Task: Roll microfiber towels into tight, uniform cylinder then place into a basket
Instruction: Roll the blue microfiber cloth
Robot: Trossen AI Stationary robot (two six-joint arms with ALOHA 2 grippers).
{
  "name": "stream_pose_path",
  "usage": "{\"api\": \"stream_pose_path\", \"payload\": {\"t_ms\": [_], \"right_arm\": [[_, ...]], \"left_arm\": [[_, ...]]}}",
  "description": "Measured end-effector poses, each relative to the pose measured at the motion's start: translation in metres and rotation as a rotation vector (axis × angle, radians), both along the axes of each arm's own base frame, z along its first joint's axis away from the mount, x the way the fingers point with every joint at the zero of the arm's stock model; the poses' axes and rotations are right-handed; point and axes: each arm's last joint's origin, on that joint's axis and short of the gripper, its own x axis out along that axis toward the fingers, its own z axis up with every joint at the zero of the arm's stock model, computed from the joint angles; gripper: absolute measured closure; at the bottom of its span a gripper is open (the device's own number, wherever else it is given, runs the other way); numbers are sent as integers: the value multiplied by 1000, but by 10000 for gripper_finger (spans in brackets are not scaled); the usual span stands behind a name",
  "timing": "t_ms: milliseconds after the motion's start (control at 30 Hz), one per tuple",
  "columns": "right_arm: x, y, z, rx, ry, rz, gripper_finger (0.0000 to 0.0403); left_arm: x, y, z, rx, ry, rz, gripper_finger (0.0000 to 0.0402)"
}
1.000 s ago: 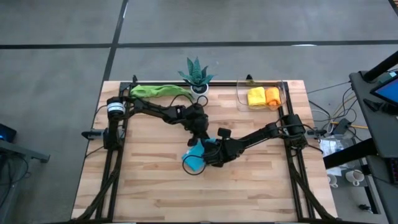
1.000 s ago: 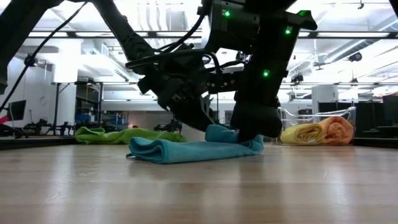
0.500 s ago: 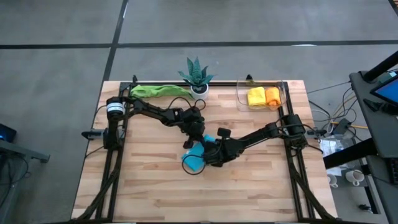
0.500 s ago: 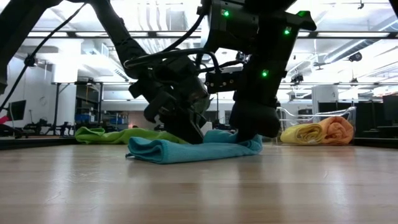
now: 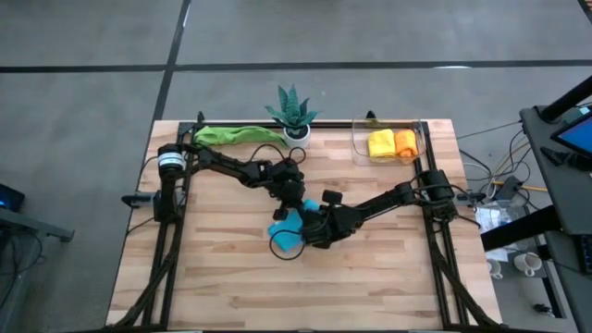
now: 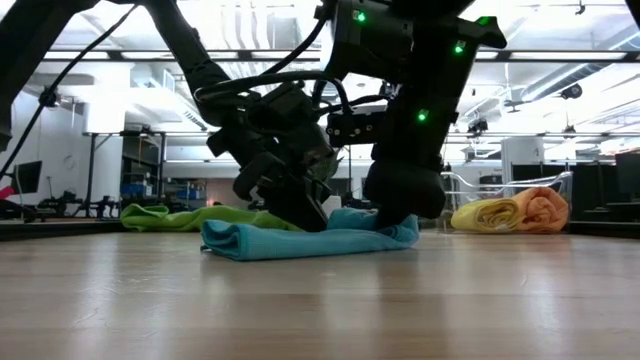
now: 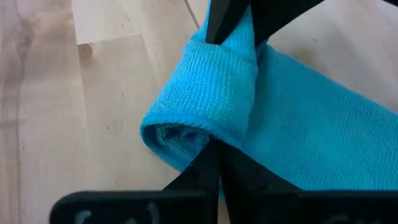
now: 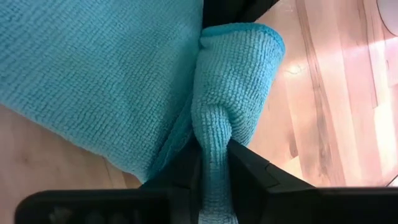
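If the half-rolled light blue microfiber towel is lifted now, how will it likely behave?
The light blue microfiber towel looks soft and floppy: it folds and bunches between both pincers. Only one end is rolled, so it would probably unroll and droop. It seems light and unlikely to slip.

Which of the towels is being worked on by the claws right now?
The light blue microfiber towel at mid-table, pinched by both claws. The green towel lies loose at the back edge; the yellow and orange rolls sit in the clear plastic basket.

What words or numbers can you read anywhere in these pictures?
None can be read.
Faint pale marks on the left hand's dark bar: too blurred to read.
The blue towel, the basket and the plant carry no words or labels that show.
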Motion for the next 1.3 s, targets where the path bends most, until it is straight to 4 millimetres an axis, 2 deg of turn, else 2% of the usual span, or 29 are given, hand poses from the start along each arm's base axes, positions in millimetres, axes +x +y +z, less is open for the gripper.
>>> {"api": "stream_pose_path", "payload": {"t_ms": [267, 433, 600, 700, 867, 1100, 1200, 1300], "right_arm": [[1, 4, 6, 9, -29, 10, 305], [-4, 13, 24, 11, -52, 72, 288], [-19, 21, 54, 25, -119, 124, 288], [-36, 16, 59, 41, -149, 90, 289], [-69, 0, 43, 81, -237, 10, 295], [-97, -28, 26, 175, -560, -112, 345], [-111, -44, 9, 214, -643, -239, 384], [-122, -52, -14, 284, -703, -337, 393]], "left_arm": [[-1, 0, -1, 11, 3, 7, 402], [-2, 0, -2, 11, 5, 8, 402], [-2, 0, -3, 11, 6, 8, 402], [-1, 0, -3, 12, 2, 9, 402], [-1, 0, -3, 13, -2, 9, 402], [-1, 0, -3, 13, -1, 12, 402], [-1, 0, -3, 12, -1, 13, 402], [-1, 0, -3, 12, -2, 13, 402]]}}
